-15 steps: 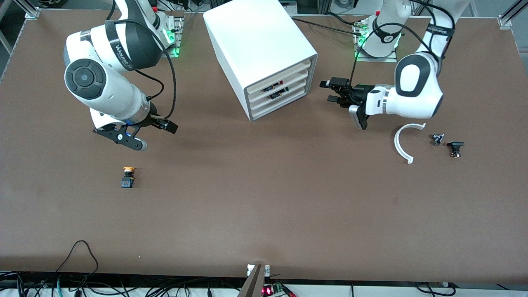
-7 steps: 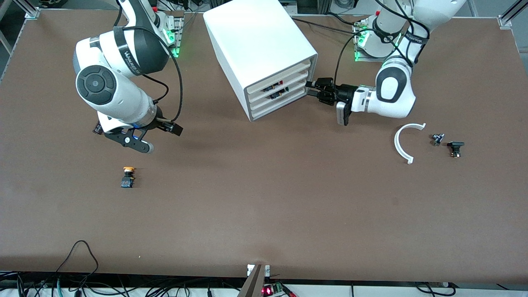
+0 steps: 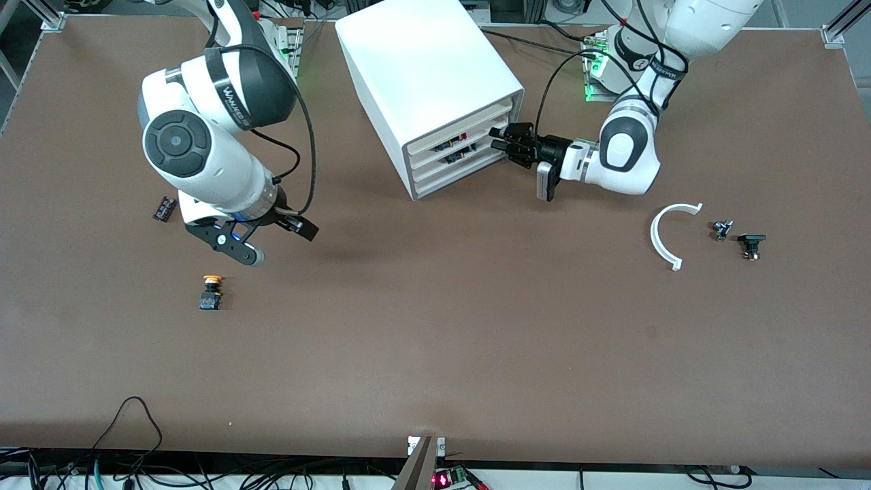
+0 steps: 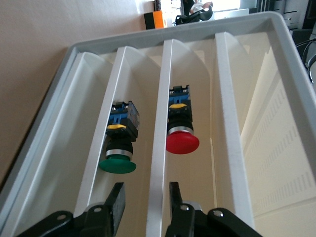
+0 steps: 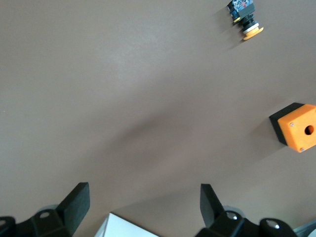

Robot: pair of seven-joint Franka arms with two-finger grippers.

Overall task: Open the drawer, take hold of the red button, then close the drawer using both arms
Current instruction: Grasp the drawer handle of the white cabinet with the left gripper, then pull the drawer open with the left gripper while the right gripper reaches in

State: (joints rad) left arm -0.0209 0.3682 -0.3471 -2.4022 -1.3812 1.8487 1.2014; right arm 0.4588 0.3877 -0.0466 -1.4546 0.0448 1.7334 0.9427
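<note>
The brown tabletop (image 3: 435, 354) carries a big white cabinet (image 3: 422, 61) toward the robots' side, its four drawers all pushed in.

The right arm (image 3: 204, 153) hangs over bare tabletop toward its own end. The right gripper (image 3: 275, 243) is up in the air there with its fingers spread wide and nothing between them.

The left arm (image 3: 626, 153) reaches sideways to the cabinet's front. The left gripper (image 3: 507, 139) is at the edge of the upper drawers. In its wrist view the fingers (image 4: 117, 202) stand either side of the white front lip of a drawer (image 4: 157, 148), partly apart, with a gap showing, so not clamped on it.

The red button (image 4: 181, 142) lies inside the cabinet in the slot beside that lip. A green button (image 4: 117, 164) lies in the next slot.

A white curved strip (image 3: 663, 238) and two small black parts (image 3: 750, 245) lie near the left arm's end. An orange box (image 5: 296, 127) and an orange-capped button (image 3: 211, 291) sit on the tabletop near the right gripper, the button nearer the front camera.
</note>
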